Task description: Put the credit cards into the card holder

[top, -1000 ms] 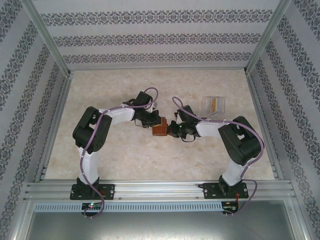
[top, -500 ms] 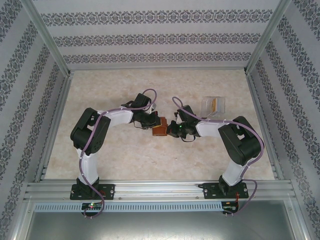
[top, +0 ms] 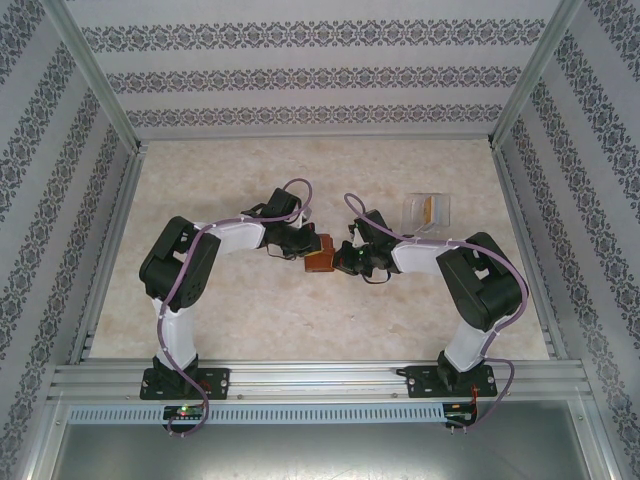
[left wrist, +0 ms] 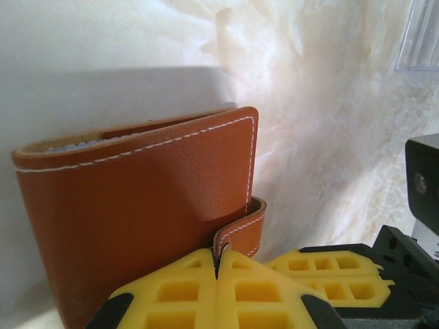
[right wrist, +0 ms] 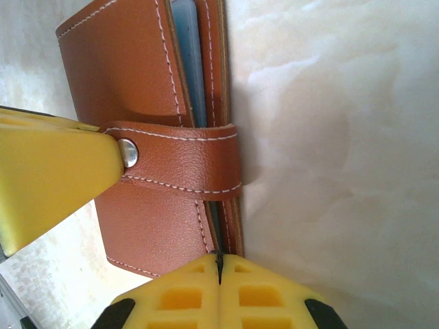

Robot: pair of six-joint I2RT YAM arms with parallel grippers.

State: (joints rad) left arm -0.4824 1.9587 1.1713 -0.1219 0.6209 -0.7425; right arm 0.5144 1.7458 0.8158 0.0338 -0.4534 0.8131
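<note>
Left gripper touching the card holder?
Touching. Right wrist view: the left gripper's yellow tip presses on the snap strap of the card holder, no gap.

Pale marbled counter [top: 250,320]. Clear plastic box [top: 425,212] on counter, toward far right. Walls [top: 300,60] on three sides, papered in dark patterned stripes. Aluminium rail [top: 320,378] along near edge, metal posts at corners.

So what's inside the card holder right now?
The edge of a blue-grey card shows between the leather covers of the card holder. Its covers and strap hide the rest; further cards cannot be seen.
</note>
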